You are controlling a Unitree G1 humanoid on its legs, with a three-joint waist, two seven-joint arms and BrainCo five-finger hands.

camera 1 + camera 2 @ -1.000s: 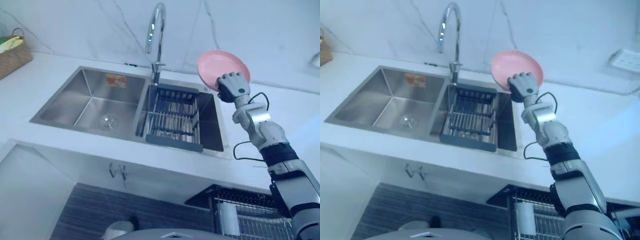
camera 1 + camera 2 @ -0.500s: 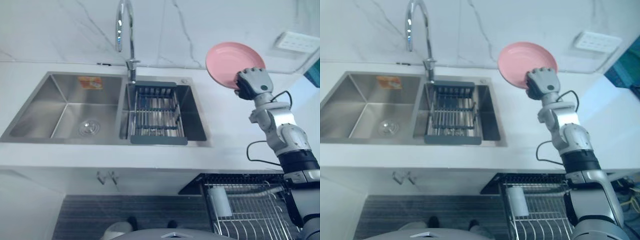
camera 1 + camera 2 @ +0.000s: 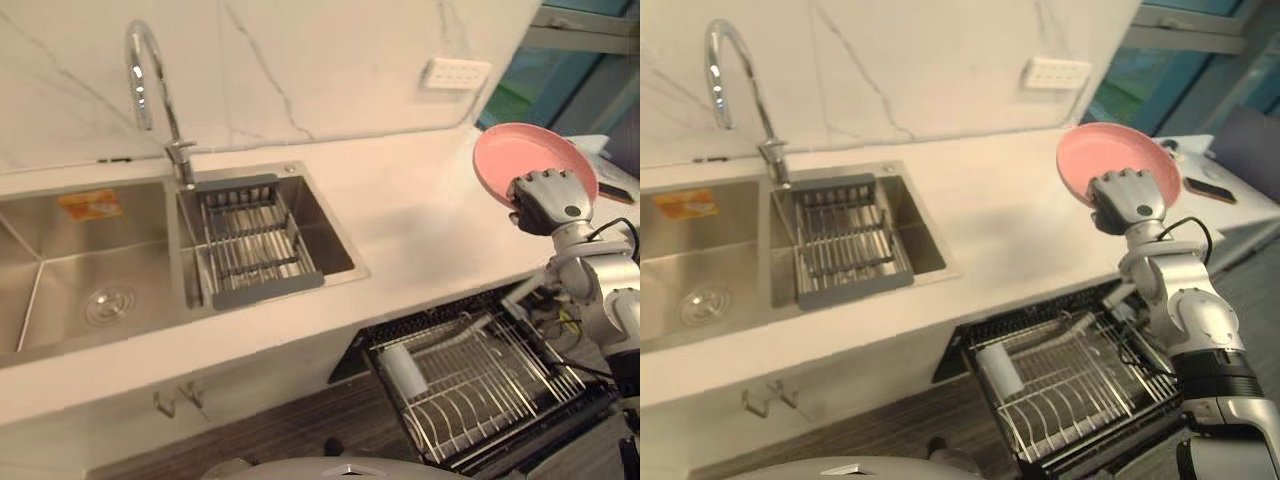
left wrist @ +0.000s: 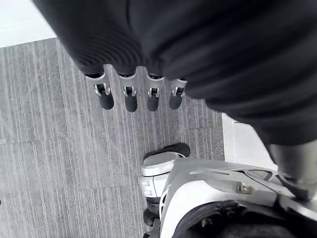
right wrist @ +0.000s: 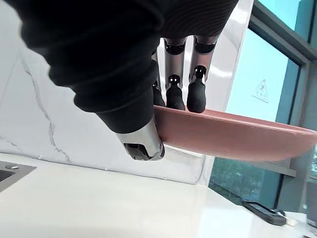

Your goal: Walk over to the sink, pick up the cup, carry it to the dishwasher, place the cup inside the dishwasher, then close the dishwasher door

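The right hand (image 3: 548, 200) grasps a round pink plate (image 3: 525, 160) by its rim, fingers (image 5: 196, 94) curled over the top edge and the thumb pressed beneath; the plate is held tilted in the air by the right end of the white stone countertop (image 3: 430, 220), well apart from the double stainless-steel sink (image 3: 60, 270); a dark-framed wire drain basket (image 3: 245, 240) sits in the sink's right bowl beside the curved chrome tap (image 3: 145, 80); below the countertop a pulled-out wire dishwasher rack (image 3: 470, 385) stands open; the left hand (image 4: 130, 99) hangs released, fingers straight, over the grey striped floor (image 4: 49, 148).
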